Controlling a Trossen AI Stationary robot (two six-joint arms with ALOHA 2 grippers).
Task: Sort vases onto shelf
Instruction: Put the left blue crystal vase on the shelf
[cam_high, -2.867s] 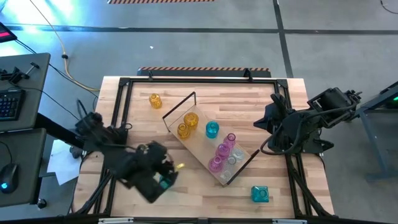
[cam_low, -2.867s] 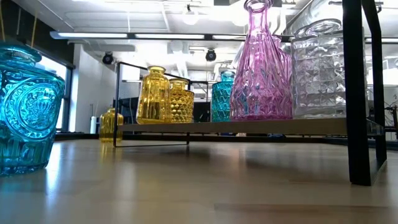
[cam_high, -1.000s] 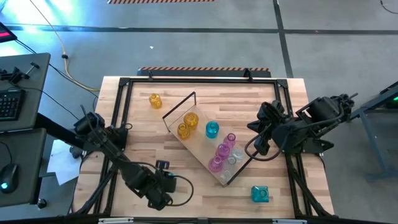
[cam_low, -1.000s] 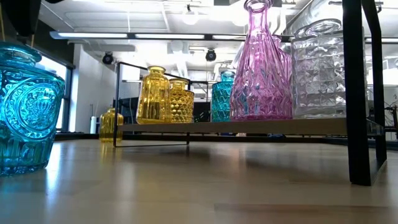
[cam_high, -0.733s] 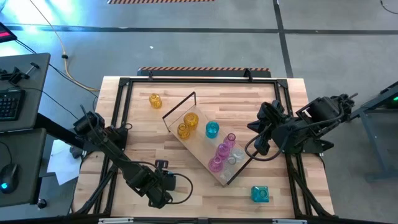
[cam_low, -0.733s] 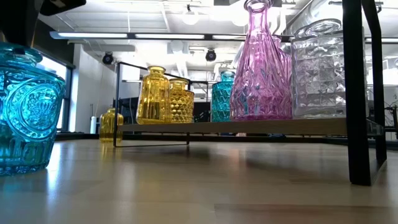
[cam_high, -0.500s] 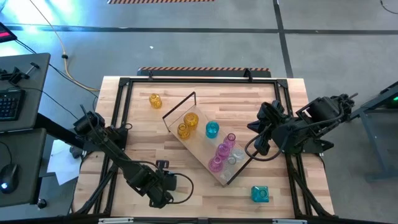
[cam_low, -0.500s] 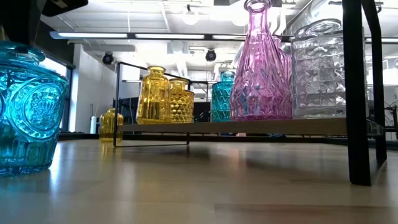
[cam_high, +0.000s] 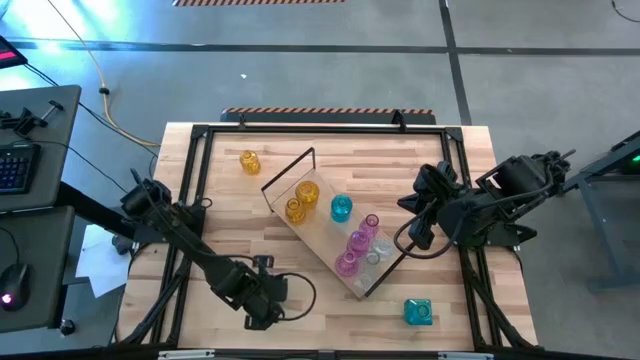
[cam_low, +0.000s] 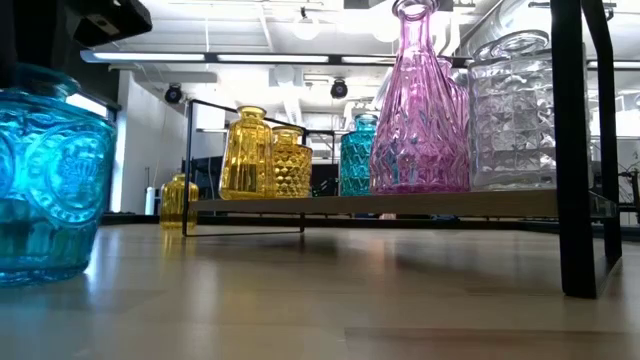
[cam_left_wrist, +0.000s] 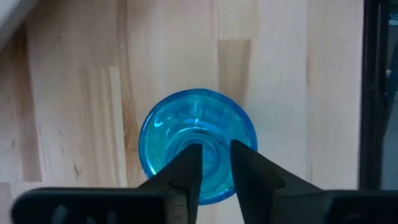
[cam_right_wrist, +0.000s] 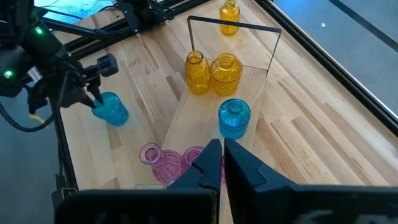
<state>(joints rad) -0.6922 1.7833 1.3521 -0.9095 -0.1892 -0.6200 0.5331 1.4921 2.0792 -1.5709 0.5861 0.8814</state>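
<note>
I can read no writing anywhere. My left gripper pinches the rim of an upright teal vase, one finger inside the mouth, near the table's front-left edge, open wood around it. The shelf lies diagonally mid-table. My right gripper hangs clenched, empty, above the shelf.

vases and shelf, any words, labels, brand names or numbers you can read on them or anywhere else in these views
None: no readable text in any view.
The teal vase at the left gripper has an embossed round medallion on its side, but it is a pattern; no letters can be made out.
The other vases on the shelf show only cut-glass patterns.
The keyboard keys are too small to read.
</note>
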